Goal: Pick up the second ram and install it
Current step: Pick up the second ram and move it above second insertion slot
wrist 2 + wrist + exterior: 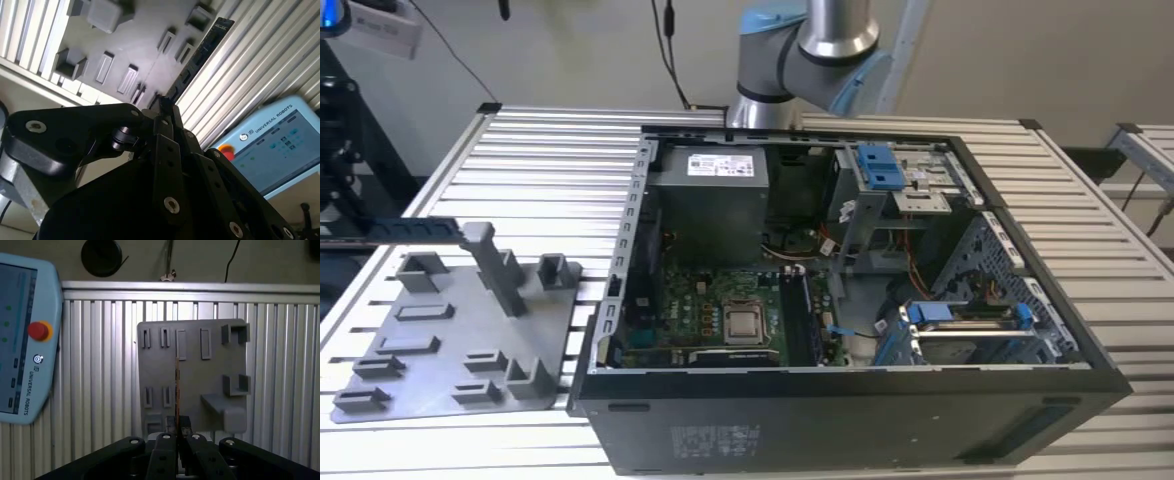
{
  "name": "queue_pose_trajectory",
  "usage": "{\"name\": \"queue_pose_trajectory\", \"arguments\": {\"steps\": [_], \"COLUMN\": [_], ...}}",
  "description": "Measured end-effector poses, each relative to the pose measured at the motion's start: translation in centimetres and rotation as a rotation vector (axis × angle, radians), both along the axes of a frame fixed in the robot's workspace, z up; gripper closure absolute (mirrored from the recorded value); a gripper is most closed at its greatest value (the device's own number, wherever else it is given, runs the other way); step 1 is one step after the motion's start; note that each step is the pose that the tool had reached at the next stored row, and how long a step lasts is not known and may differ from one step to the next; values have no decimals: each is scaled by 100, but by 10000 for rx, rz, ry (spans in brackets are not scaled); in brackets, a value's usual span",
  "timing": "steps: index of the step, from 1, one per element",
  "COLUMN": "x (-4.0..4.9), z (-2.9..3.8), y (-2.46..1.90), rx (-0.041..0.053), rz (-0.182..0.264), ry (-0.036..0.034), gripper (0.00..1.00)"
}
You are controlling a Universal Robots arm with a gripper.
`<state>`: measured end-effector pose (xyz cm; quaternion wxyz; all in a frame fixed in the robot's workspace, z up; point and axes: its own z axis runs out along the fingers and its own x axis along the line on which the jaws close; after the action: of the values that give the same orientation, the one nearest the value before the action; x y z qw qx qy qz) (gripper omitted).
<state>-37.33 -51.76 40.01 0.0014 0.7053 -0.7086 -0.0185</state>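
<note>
The second ram (200, 55), a long dark circuit board with black chips, sticks out from my gripper (164, 107), whose fingers are shut on one end of it. In the first wrist view the ram (177, 385) shows edge-on as a thin line rising from the gripper (178, 427), over the grey fixture plate (200, 375). In the exterior view the ram (416, 228) hangs level at the far left, above the plate (454, 340). The open computer case (854, 400) lies to the exterior view's right, with the motherboard (707, 300) and its memory slots (798, 315) exposed.
A tall grey post (494, 265) and several small holders stand on the fixture plate. A teach pendant (20, 340) lies on the slatted table beside the plate. Inside the case are a power supply (720, 190) and blue drive clips (881, 165). The arm's base (794, 60) stands behind the case.
</note>
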Motion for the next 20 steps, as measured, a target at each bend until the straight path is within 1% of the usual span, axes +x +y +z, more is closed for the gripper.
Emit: {"name": "queue_pose_trajectory", "arguments": {"steps": [7,20], "x": [35,147], "z": [0,0], "y": [0,0], "rx": [0,0], "rz": [0,0], "ry": [1,-1], "gripper": [86,86]}}
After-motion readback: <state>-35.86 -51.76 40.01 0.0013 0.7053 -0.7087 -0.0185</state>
